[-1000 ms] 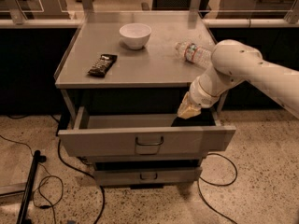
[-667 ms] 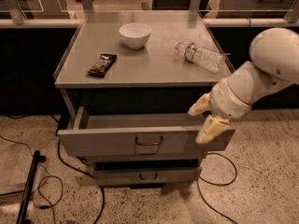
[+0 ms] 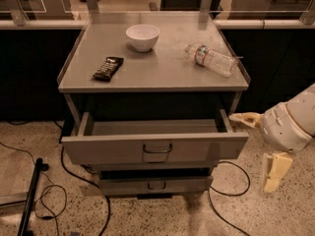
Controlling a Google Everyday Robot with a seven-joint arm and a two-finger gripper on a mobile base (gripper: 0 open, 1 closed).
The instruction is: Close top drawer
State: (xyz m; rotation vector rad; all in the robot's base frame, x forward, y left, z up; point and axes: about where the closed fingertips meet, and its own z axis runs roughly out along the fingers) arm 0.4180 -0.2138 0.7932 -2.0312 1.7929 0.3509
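The top drawer of the grey metal cabinet stands pulled out, its wide flat front facing me with a small wire loop handle in the middle. Its inside looks empty. My gripper is to the right of the drawer, outside the cabinet and off the drawer's right front corner. Its two cream fingers are spread wide apart, one near the drawer's right side, the other lower down. It holds nothing.
A lower drawer sits slightly out beneath. On the cabinet top are a white bowl, a dark remote-like object and a plastic bottle lying down. Cables run over the floor at left and right.
My arm has swung from above the drawer's right part out to the right and up, clear of the cabinet. The drawer has stayed open.
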